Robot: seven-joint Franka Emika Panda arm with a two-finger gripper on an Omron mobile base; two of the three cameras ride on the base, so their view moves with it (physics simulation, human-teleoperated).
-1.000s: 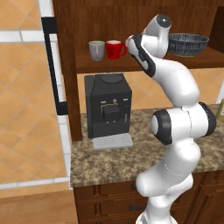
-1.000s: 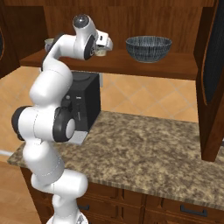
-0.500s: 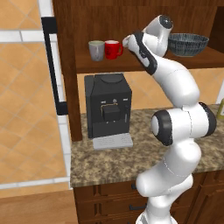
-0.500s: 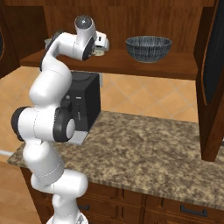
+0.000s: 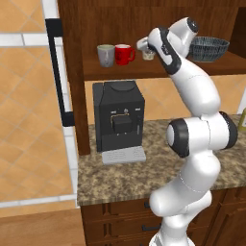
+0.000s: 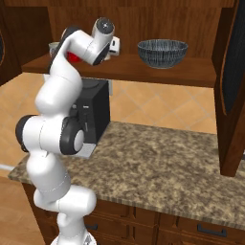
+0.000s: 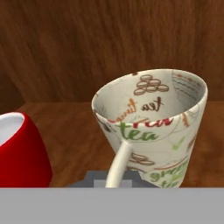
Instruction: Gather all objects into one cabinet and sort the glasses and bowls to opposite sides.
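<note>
The claw point(image 5: 144, 48) is up at the shelf board point(image 5: 158, 71) of the dark reddish-brown wall cabinet point(image 6: 143, 19), closed on the handle of the cream mug point(image 7: 153, 127), which tilts in the hand view with its handle toward the camera. Printed on the mug in coloured lettering is the word "tea", once in brown script inside the far wall and once in green on the outside, with a further green word low on the side that cannot be read in full; small brown bean-like ovals are drawn near the rim. In the left base view the cream mug point(image 5: 148, 54) sits at the claw, just right of the red mug point(image 5: 124, 54), and the grey cup point(image 5: 106, 55) stands just left of the red one, both upright on the shelf board. In the hand view the red mug point(image 7: 19, 148) shows at the left, beside the cream one but apart from it; whether the cream mug's base touches the shelf cannot be told. The wide dark speckled bowl point(image 6: 162, 53) stands upright far to the right on the same shelf board, well apart from the three cups. Below the shelf a black coffee machine point(image 5: 118, 120) stands on the speckled stone worktop point(image 6: 162, 162), with dark-handled wooden drawers point(image 6: 191, 228) under it.
</note>
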